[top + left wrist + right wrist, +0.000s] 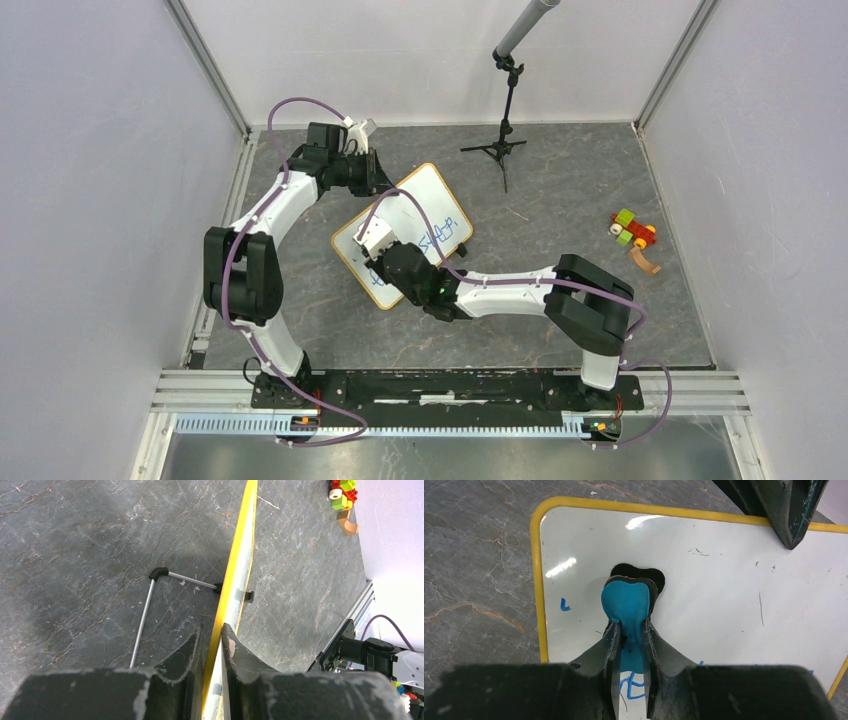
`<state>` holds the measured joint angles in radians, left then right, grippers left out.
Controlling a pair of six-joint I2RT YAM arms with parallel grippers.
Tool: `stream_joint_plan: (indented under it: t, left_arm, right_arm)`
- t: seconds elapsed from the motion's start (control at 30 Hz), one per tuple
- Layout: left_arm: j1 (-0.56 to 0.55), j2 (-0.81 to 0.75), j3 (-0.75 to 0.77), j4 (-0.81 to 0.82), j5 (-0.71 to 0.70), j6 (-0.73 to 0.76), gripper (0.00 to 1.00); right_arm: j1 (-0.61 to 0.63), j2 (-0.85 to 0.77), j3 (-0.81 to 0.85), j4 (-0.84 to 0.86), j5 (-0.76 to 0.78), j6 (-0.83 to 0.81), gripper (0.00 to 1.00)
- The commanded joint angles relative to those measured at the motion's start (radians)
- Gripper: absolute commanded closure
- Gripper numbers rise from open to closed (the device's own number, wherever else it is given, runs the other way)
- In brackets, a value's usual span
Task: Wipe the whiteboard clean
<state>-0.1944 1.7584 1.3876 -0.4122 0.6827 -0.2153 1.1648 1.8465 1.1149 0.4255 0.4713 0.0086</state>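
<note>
Left wrist: whiteboard [240, 555] edge-on only.

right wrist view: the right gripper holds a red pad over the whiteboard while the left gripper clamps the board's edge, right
Only the colour is wrong: the pad is blue, not red, as the right wrist view shows. The right gripper does hold it over the whiteboard, and the left gripper does clamp the board's edge.

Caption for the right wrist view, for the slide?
Right gripper holds a blue eraser pad over the whiteboard, blue marks visible; left gripper clamps its edge.
</note>
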Motion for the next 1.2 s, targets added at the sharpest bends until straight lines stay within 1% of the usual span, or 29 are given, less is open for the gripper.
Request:
stream_joint_plan:
  t: [0.0, 0.07, 0.17, 0.33, 0.57, 0.83, 1.03, 1.17]
  left_arm:
    - [-0.016, -0.035, 0.003, -0.053, 0.009, -0.018, 0.98]
    - [-0.016, -0.035, 0.002, -0.053, 0.008, -0.016, 0.98]
    - [-0.016, -0.035, 0.002, -0.053, 0.008, -0.016, 0.98]
    - [-0.016, -0.035, 0.002, -0.053, 0.006, -0.016, 0.98]
    - [-0.017, -0.035, -0.001, -0.053, 0.003, -0.015, 0.98]
    - [-0.02, -0.033, 0.002, -0.06, 0.0, -0.01, 0.98]
    - [-0.02, -0.033, 0.003, -0.06, -0.002, -0.007, 0.98]
    - [-0.02, -0.03, 0.002, -0.06, 0.001, -0.009, 0.98]
  right_arm:
    - [0.002, -0.008, 0.011, -0.026, 0.044, 0.0, 0.78]
    - [0.035, 0.013, 0.038, -0.024, 0.035, -0.044, 0.78]
    - [0.078, 0.055, 0.093, -0.034, 0.008, -0.066, 0.78]
    - [0.096, 0.09, 0.147, -0.022, -0.032, -0.073, 0.78]
    - [0.098, 0.09, 0.156, 0.015, -0.031, -0.099, 0.77]
    - [0.102, 0.091, 0.153, 0.021, -0.114, -0.117, 0.77]
    - [0.115, 0.089, 0.127, -0.013, -0.1, -0.141, 0.77]
    - [0.115, 0.087, 0.107, -0.034, -0.062, -0.139, 0.78]
